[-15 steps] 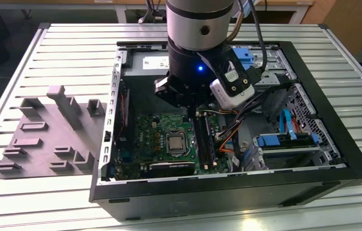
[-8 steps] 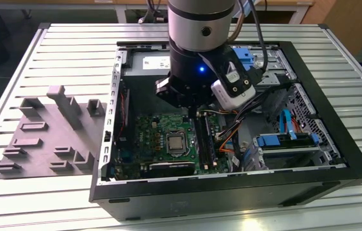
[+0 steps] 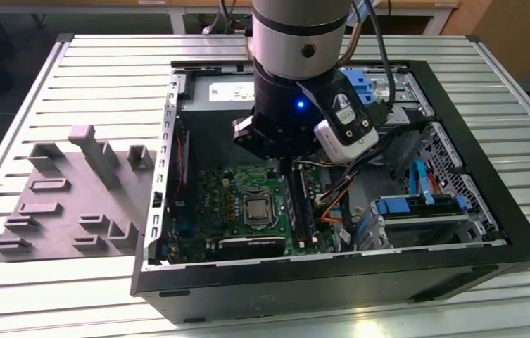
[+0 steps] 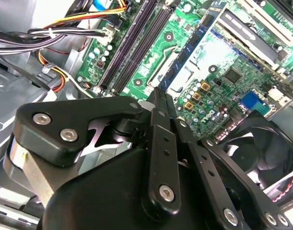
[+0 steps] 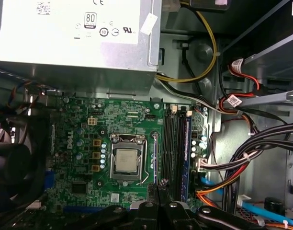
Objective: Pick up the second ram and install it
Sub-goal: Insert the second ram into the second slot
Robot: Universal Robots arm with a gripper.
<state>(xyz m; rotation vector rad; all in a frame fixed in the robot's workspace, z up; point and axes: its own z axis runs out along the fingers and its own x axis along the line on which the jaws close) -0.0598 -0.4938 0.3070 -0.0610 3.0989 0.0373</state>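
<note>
Black jointed gripper [image 4: 159, 96] sits closest in the second wrist view, its jaws drawn almost together over the green motherboard [image 4: 266, 79]. In the first wrist view its tips hang beside the long memory slots [image 5: 177, 153]. In the exterior view, the slim dark second ram [image 3: 300, 208] is held in the gripper's tips, above the board.

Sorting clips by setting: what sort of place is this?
Likely a workshop bench for PC assembly: an open computer case lies on a slatted metal table, a grey parts tray beside it.
</note>
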